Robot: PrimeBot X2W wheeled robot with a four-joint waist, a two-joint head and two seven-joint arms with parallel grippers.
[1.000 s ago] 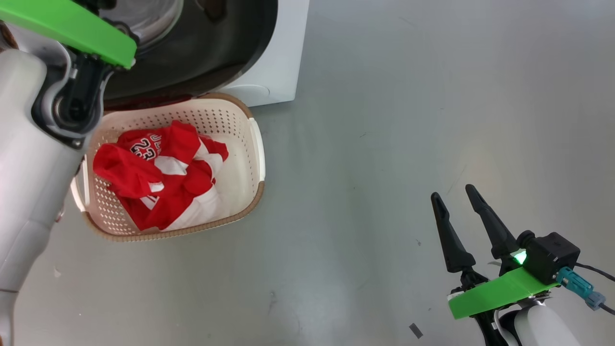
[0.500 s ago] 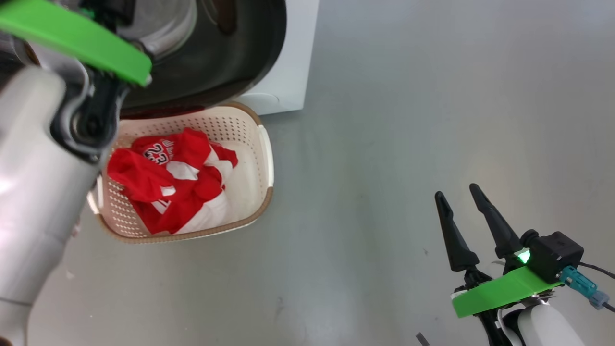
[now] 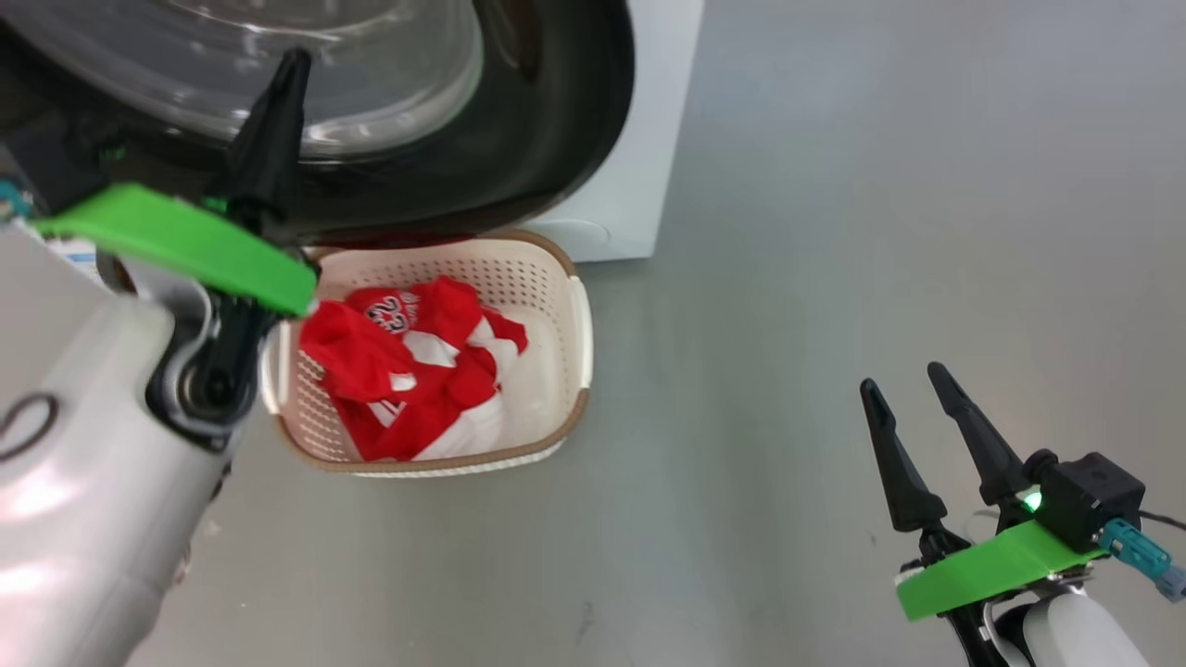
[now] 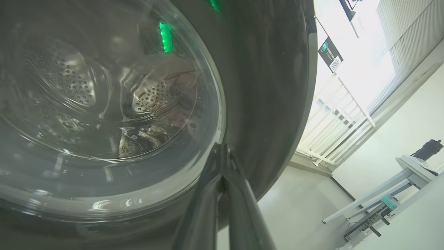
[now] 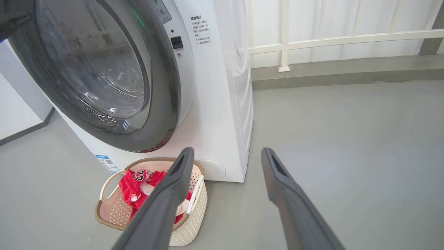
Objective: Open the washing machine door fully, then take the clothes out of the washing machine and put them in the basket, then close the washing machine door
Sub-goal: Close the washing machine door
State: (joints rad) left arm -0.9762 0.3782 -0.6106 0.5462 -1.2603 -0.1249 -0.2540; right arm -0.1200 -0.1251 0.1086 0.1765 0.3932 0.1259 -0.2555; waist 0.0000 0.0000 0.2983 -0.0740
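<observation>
Clothes (image 3: 408, 380) lie in the basket (image 3: 582, 343), left pincer (image 3: 293, 65) together at the washing machine door (image 3: 556, 139), right pincer (image 3: 901, 378) apart.

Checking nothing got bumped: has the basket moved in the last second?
No. The basket keeps its place against the washer's lower corner; only the camera shifted.

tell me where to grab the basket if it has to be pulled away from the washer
I'd take the side handle of the basket that faces the open floor, coming from above with the open right claw. That loop stands clear of the red clothes, while the washing machine door overhangs the far rim.
</observation>
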